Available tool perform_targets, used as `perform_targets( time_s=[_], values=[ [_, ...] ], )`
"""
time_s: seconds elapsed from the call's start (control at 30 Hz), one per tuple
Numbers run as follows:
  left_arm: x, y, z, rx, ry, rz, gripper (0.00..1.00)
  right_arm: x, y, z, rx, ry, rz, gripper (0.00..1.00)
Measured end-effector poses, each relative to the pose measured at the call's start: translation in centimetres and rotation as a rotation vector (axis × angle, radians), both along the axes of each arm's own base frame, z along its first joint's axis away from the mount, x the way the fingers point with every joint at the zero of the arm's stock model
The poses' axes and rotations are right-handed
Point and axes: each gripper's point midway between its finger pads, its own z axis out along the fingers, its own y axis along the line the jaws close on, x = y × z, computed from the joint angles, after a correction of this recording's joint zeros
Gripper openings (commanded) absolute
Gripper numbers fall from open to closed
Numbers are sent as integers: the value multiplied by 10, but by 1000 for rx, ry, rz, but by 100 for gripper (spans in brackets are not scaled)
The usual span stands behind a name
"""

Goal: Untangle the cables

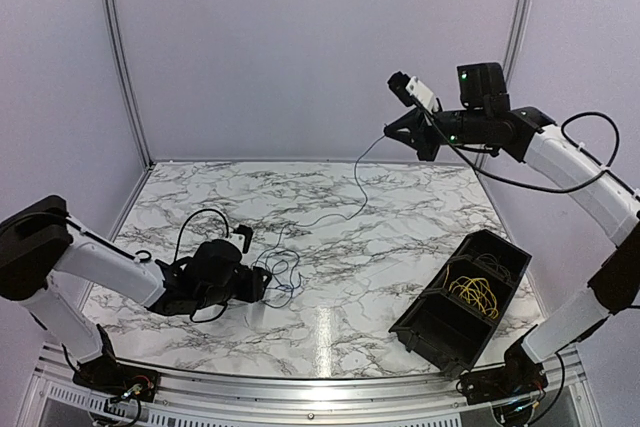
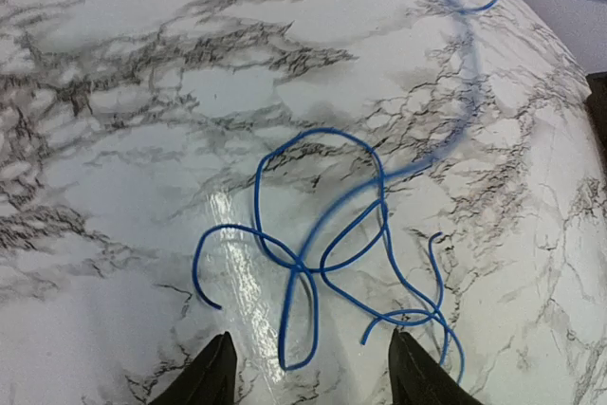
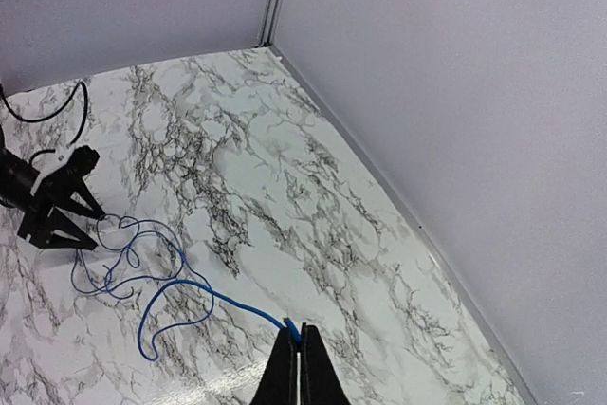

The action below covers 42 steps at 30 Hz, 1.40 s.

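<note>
The right gripper is clamped on one end of a blue cable and holds it high at upper right, probably so the loops hang and pull apart. The left gripper stands spread over the loops at lower left, grasping nothing. The marble table stretches between them, and a bin sits at lower right.

2 blue cables, loops at 8 o'clock. 1 yellow cable bundle at 4 o'clock, strands too tangled to count. 1 black bin. 2 grippers: left gripper at 8 o'clock, right gripper at 1 o'clock. 1 marble table.
</note>
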Motion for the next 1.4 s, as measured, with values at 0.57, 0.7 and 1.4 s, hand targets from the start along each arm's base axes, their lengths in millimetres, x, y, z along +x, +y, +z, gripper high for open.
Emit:
perform_targets(
  time_s=[0.57,0.7,1.4],
  values=[
    [4,-59,92,108,-309,-238,70,-6,14,-1,74,37,66,0],
    [24,-66,82,203,-295,-184,68,-8,16,20,97,4,74,0],
    [57,-32,113,238,-348,-147,0,-14,19,8,85,23,79,0]
  ],
)
